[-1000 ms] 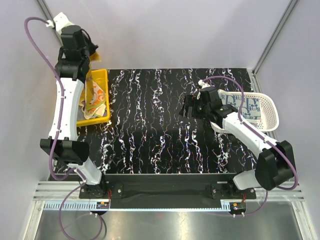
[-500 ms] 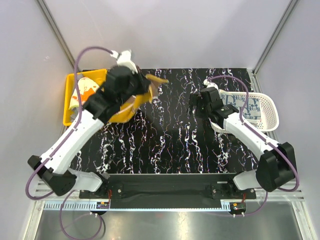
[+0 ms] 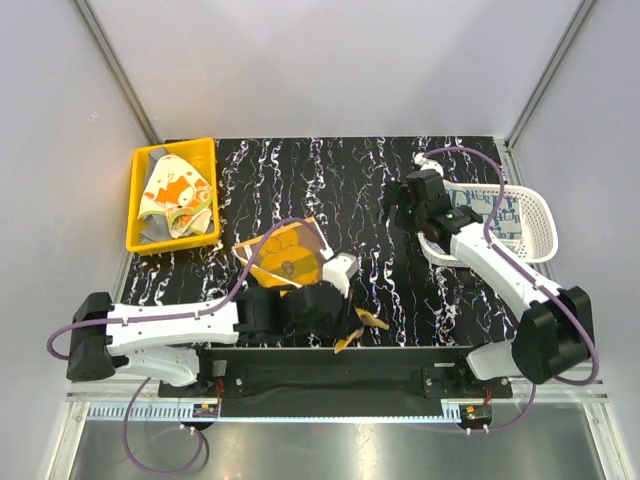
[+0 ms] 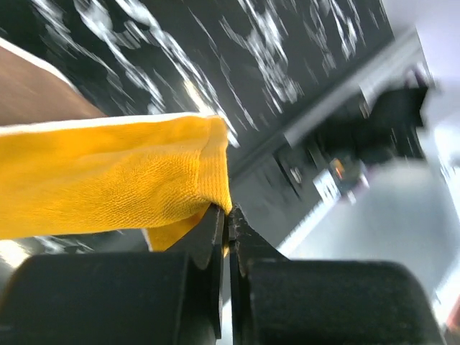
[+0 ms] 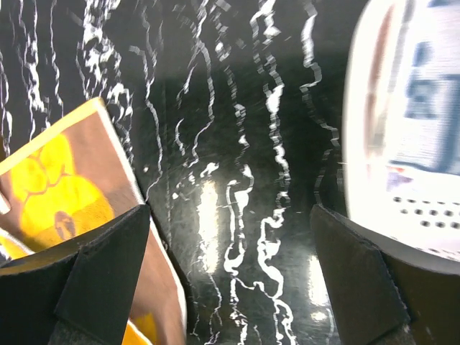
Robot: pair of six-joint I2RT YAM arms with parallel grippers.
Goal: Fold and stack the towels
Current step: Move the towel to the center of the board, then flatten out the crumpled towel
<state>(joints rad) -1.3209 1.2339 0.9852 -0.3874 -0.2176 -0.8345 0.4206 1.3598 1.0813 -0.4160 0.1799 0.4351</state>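
Left hand [image 4: 228,215] clenched on a corner of the orange-yellow towel [image 3: 285,255], which lay on the table [image 3: 330,180], near centre. My right hand [image 3: 398,212] hung released, just right of centre. With so thin a pinch, the corner could slip and the towel bunch.

Top view overhead; wrist views close, oblique; all share orange-yellow towel [image 3: 285,255].

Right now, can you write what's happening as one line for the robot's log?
left gripper: shut on orange towel | orange towel: partly on table | right gripper: open, empty, beside basket | bin: more towels inside
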